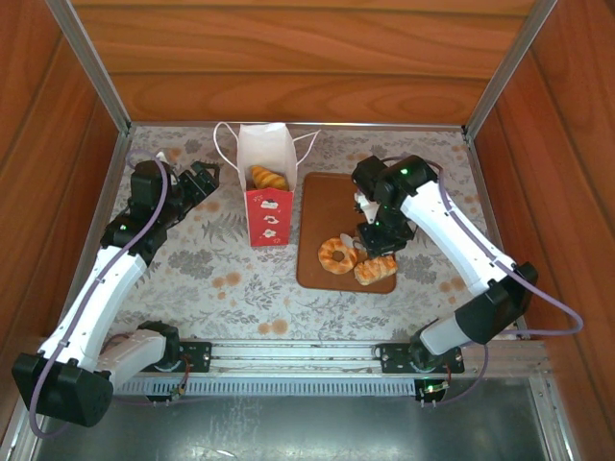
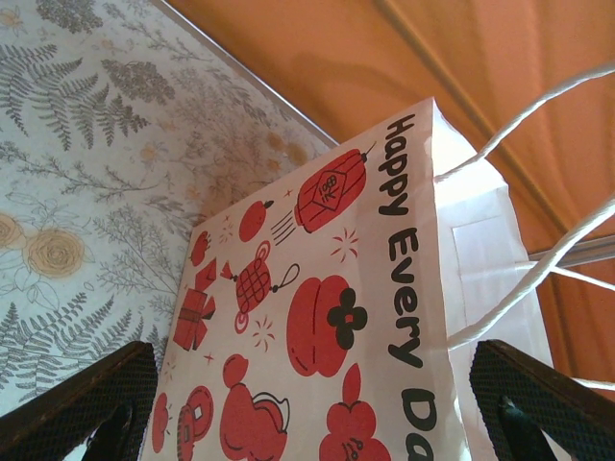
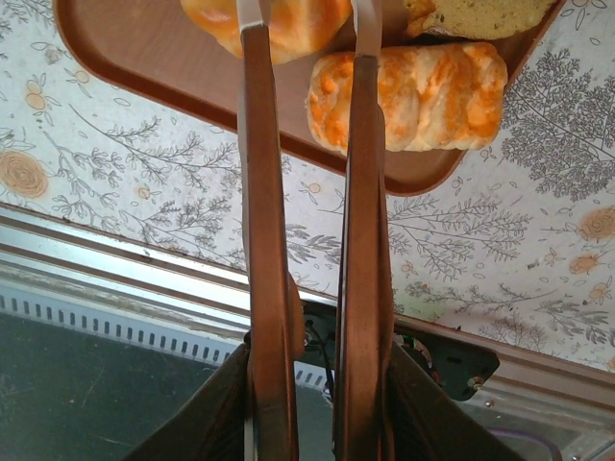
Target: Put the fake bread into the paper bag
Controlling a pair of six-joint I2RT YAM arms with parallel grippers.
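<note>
One croissant [image 1: 268, 178] already lies in the mouth of the paper bag [image 1: 266, 197], which stands upright on the table [image 1: 192, 279]. The left hand [image 2: 312, 357] sits just beside it with fingers wide apart, the bag's printed face beyond their tips; whether they touch it I cannot tell.

The step in hand looks like picking the next pastry. The right hand [image 3: 317, 408] is clamped on long brown tongs [image 3: 264, 240], whose blades are close together with nothing between them. Their tips reach over the brown tray [image 1: 322, 206] at a doughnut [image 1: 337, 254], with a glazed roll [image 3: 423, 96] just beside it.

Next, the tongs likely need to lower, close on one piece, and lift it clear.
</note>
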